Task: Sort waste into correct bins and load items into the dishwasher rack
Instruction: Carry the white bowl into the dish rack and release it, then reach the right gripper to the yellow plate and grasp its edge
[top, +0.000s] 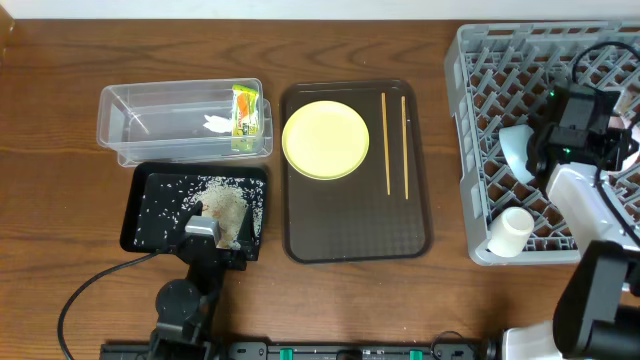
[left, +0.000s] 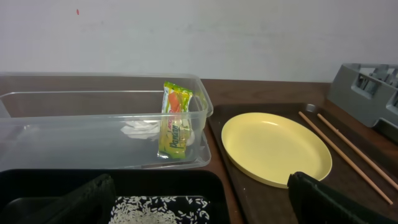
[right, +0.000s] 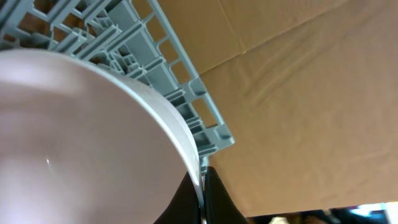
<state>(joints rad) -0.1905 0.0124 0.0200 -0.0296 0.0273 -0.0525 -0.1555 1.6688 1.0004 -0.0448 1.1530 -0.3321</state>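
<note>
White bowl (right: 81, 137) gripped at rim by right claw (right: 202, 196), inside grey rack (right: 186, 74). Left claw (left: 199, 202) spread wide, empty, over black tray (left: 62, 183) holding rice scraps (left: 161, 208). Wrapper (left: 174, 121), tissue (left: 140, 129) seen in clear tub (left: 62, 146).

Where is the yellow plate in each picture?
Overhead: the yellow plate sits in the middle, on the brown tray's upper left part.
Left wrist: the plate is right of centre, low down.
Right wrist: not in it; only a pale bowl and the grey rack show.
Shared landmark: the two chopsticks lie just right of the plate in both views that show it.
</note>
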